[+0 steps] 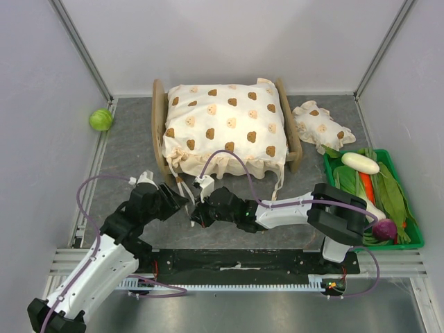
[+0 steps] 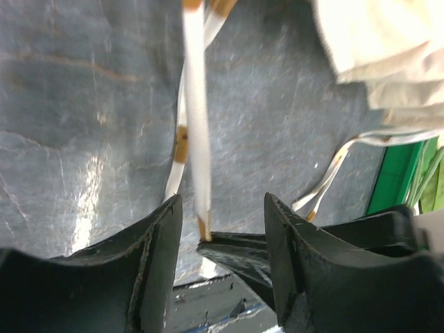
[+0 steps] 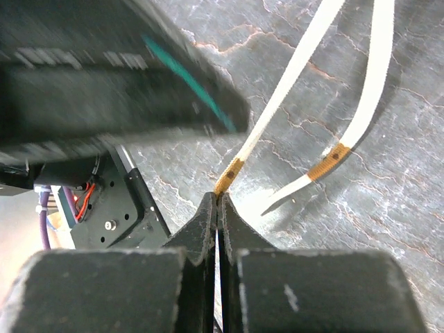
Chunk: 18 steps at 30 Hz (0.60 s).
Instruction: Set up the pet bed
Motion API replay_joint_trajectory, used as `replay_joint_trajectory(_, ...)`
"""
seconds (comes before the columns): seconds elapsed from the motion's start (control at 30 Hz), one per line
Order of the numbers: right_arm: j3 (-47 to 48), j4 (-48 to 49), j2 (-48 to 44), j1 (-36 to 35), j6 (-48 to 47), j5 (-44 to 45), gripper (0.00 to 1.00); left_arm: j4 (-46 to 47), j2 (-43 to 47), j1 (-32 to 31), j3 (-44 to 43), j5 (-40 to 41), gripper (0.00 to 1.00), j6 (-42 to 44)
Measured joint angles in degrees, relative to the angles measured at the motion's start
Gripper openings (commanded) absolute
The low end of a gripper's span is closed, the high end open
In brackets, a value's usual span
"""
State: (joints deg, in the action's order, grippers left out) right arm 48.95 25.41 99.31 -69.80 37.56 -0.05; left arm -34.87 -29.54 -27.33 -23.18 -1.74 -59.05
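The pet bed (image 1: 159, 125) stands at the back middle, its light-wood rails showing round a cream bear-print cushion (image 1: 225, 125) that lies on it. White ties hang from the cushion's front left corner onto the table. My right gripper (image 3: 220, 200) is shut on the brown-tipped end of one tie (image 3: 277, 104); a second tie (image 3: 368, 90) lies loose beside it. My left gripper (image 2: 223, 215) is open, and the held tie (image 2: 196, 104) runs down between its jaws without touching them. The right gripper's fingertips (image 2: 236, 246) sit in that gap. Both grippers (image 1: 191, 207) meet just in front of the bed.
A small bear-print pillow (image 1: 319, 128) lies right of the bed. A green tray (image 1: 388, 245) of vegetables stands at the right edge. A green ball (image 1: 100, 119) rests by the left wall. More ties (image 2: 333, 173) trail on the grey tabletop.
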Motion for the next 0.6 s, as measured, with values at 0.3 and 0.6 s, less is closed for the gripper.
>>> replay_joint_trajectory(0.3, -0.2, -0.7, 0.4, 0.3, -0.1, -0.3, 0.00, 3.8, -11.8, 0.0, -9.0, 9.0, 0.50, 3.9)
replay_joint_trajectory(0.6, -0.2, -0.7, 0.9, 1.5, -0.3, -2.4, 0.00, 8.7, -24.0, 0.0, -11.2, 16.4, 0.46, 7.8)
